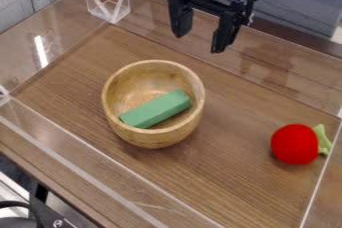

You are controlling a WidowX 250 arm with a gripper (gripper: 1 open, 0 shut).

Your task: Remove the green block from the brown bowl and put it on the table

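Flat matte-green rectangular block (155,109): lying slantwise inside the round light-brown wooden bowl (123,127). Bowl sitting on dark wood-grain worktop (241,112), clear acrylic walls (80,172) edging it. Black pincer (201,30): hanging above, spread wide, gripping nothing.

brown bowl (154,103): light wood, visible grain, smooth; green block (155,109): matte; table (241,187): dark wood-grain, slight sheen; walls (54,52): clear glossy acrylic; gripper (202,34): black, matte
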